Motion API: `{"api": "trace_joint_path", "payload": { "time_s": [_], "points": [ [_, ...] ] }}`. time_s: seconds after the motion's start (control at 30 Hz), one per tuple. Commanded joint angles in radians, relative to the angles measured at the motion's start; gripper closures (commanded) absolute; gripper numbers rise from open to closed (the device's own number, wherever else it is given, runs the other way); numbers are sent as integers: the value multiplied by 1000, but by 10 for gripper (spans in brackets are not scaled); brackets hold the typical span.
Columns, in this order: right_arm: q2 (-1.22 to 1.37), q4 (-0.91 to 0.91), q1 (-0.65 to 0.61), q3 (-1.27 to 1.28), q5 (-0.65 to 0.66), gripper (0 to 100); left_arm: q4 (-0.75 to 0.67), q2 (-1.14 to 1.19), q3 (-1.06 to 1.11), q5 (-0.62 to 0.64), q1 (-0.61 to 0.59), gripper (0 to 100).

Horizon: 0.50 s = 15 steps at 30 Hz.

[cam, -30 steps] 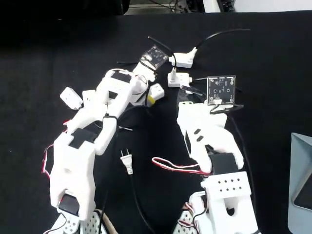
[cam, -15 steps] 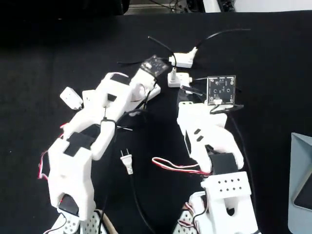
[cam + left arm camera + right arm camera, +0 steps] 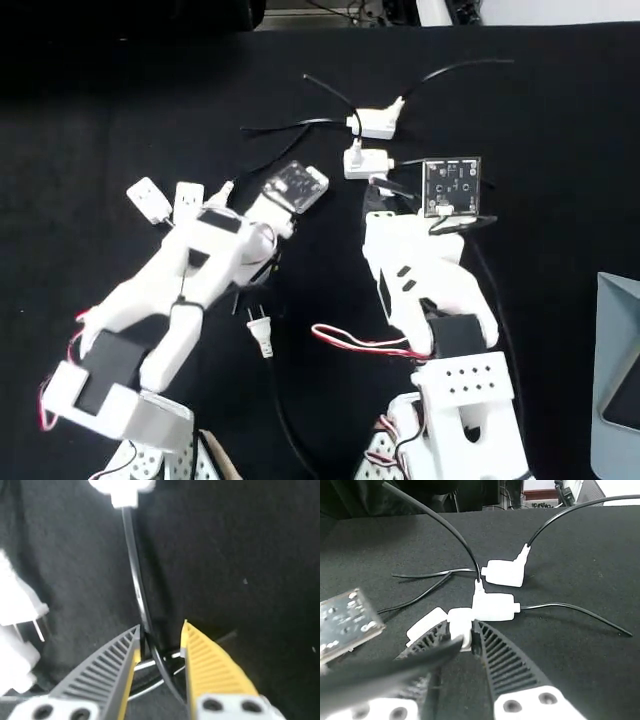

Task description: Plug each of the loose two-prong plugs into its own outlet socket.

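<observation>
1. Straddling a black cable [image 3: 137, 580], the left fingers [image 3: 112, 657] stand apart, one on each side of it, low over the black worktop [image 3: 240, 555]. Whether either finger touches the cable cannot be told.
2. The cable runs on to a white block [image 3: 125, 487] farther off. A white two-prong plug [image 3: 20, 607] lies loose beside the fingers.
3. The right fingers [image 3: 500, 655] are closed on a small white plug [image 3: 461, 622], held just beside a white socket block [image 3: 492, 606].
4. A second white socket piece [image 3: 504, 573], on its own black cable, lies just behind that block.
5. A corded two-prong plug [image 3: 260, 332] lies on the worktop between the two arms, in neither arm's fingers.
</observation>
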Motion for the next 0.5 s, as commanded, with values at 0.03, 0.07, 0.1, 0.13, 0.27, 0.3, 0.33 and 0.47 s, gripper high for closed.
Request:
{"api": "trace_joint_path", "payload": {
  "time_s": [0.03, 0.07, 0.1, 0.13, 0.27, 0.3, 0.33, 0.47],
  "points": [
    [-12, -21, 5, -12, -8, 987, -14, -83, 39, -5, 4, 929],
    [-12, -21, 5, -12, -8, 987, -12, -86, 39, -6, 4, 966],
    [-12, -21, 5, -12, -8, 987, -9, -89, 41, -6, 4, 977],
    [-12, -20, 5, -12, -8, 987, -3, -91, 48, -6, 4, 965],
    [-12, -20, -15, -10, -8, 987, 37, -91, 64, -5, 2, 972],
    [-12, -20, -23, -8, -8, 987, 48, -92, 65, -5, -8, 972],
    [-12, -20, -28, -8, -8, 987, 51, -92, 70, -3, -21, 972],
    [-12, -20, -29, -8, -8, 987, 54, -126, 96, -6, -99, 972]
  ]
}}
